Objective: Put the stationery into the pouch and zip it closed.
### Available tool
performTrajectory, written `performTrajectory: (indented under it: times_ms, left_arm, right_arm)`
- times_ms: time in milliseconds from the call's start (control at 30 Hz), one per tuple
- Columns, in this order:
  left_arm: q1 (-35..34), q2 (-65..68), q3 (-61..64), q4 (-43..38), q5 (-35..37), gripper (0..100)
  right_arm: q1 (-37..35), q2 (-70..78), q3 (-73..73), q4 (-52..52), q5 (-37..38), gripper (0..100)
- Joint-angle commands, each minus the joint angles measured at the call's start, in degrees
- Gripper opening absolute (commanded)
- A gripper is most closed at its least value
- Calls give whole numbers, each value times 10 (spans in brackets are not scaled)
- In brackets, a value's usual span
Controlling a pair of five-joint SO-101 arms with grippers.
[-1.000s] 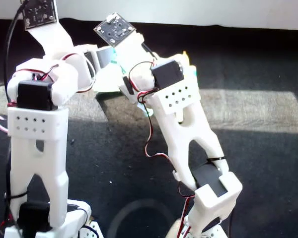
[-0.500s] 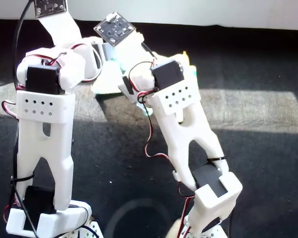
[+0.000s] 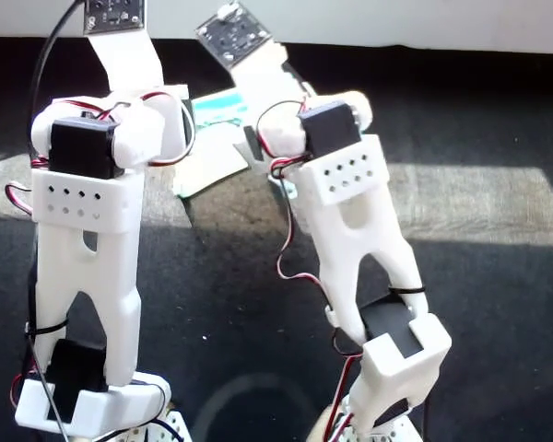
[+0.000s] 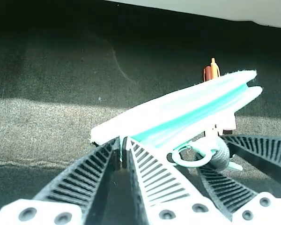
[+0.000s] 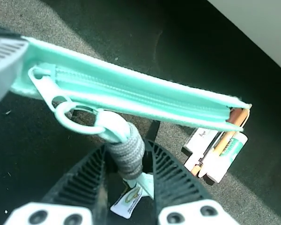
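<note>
Pouch stretches lengthwise away from both jaws: left gripper clamps its near corner, right gripper pinches the zip cord alongside, open end farthest.

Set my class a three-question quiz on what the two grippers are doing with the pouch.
1. True or false: the left gripper is shut on a corner of the pouch.
2. What does the right gripper pinch? A) a pencil B) the cord on the zip C) nothing
3. Fill in (near / far from): the stationery sits at the end of the pouch ____ the cord.

Key: 1 true; 2 B; 3 far from.
</note>
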Motion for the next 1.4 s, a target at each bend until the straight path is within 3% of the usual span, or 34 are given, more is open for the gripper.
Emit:
performTrajectory:
  times_ms: [0, 167, 400, 667, 900, 1367]
  left_arm:
    - [4, -4, -72, 33, -5, 9]
    - [5, -4, -139, 67, -5, 9]
    - [5, 1, -131, 82, -6, 9]
    - [4, 2, -51, 79, -34, 9]
    - [-31, 2, -7, 54, -71, 9]
    - [-55, 1, -10, 47, -134, 9]
  right_arm:
    - [29, -7, -99, 24, 4, 5]
    - [28, -7, -166, 53, 4, 5]
    - [18, -9, -216, 93, 3, 5]
    - [-45, -10, -178, 94, 4, 5]
    - [-50, -7, -104, 92, 4, 5]
    - [94, -7, -186, 91, 5, 5]
